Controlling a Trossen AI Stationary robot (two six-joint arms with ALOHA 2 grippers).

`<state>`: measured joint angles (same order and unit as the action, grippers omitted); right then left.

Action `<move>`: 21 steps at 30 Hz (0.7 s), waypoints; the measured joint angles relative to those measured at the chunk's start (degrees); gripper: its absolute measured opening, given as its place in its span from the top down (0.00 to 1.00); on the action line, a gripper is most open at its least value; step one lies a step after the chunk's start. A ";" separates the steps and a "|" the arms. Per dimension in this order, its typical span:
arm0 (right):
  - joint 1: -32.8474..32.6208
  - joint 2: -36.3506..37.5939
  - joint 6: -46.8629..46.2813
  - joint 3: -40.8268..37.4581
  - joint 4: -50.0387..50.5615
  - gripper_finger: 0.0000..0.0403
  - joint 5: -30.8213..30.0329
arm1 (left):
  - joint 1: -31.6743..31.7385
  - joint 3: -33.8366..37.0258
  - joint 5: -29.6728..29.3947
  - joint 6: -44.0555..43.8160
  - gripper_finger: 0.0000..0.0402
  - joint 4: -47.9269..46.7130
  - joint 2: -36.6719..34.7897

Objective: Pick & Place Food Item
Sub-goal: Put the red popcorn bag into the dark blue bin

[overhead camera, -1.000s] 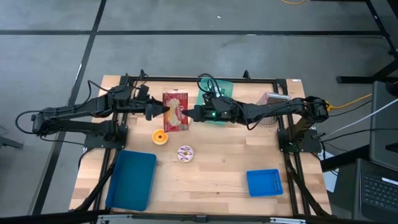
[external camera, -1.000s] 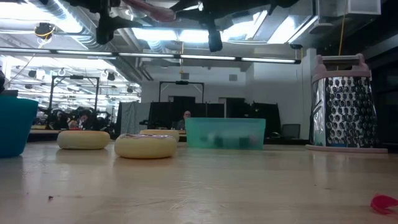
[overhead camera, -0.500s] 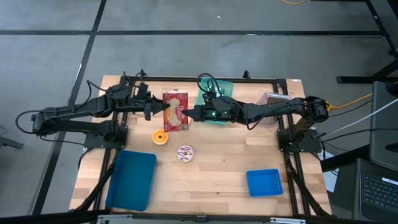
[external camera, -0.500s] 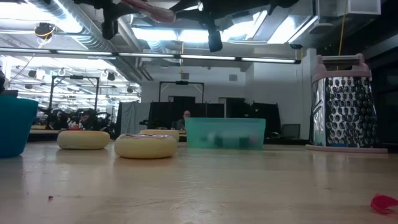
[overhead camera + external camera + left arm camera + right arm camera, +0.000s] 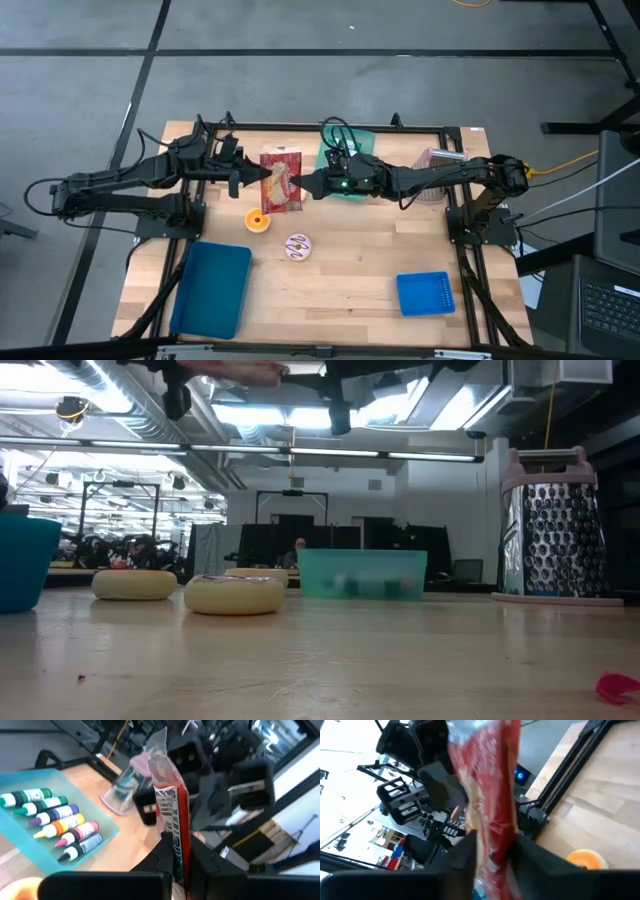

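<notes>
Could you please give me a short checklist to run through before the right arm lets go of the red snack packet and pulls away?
1. Left gripper shut on the red plastic snack packet: ok, its fingers pinch the packet's edge in the left wrist view.
2. Right gripper released: cannot tell, the packet sits between its fingers.
3. Packet off the wooden table: ok, the low view shows it high above the tabletop.
4. Nothing directly below but bare table: cannot tell; the orange doughnut lies close by.
5. Right arm's retreat path past the teal tray of colour bottles: cannot tell.
</notes>
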<state>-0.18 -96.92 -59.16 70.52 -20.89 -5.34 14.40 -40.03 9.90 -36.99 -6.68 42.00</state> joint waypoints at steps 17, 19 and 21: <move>4.25 2.11 4.73 0.11 1.14 0.33 2.78 | -0.58 0.15 16.04 -0.18 0.96 -26.96 -8.32; 4.22 2.11 4.74 0.10 1.20 0.34 3.05 | -1.82 0.15 17.09 -3.80 0.96 -29.38 -11.04; 4.14 2.09 5.10 0.09 1.20 0.36 3.26 | -3.26 0.15 17.22 -7.39 0.96 -32.48 -14.18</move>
<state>3.97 -94.83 -54.06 70.61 -19.69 -2.09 11.13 -39.88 27.11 -44.37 -39.16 27.82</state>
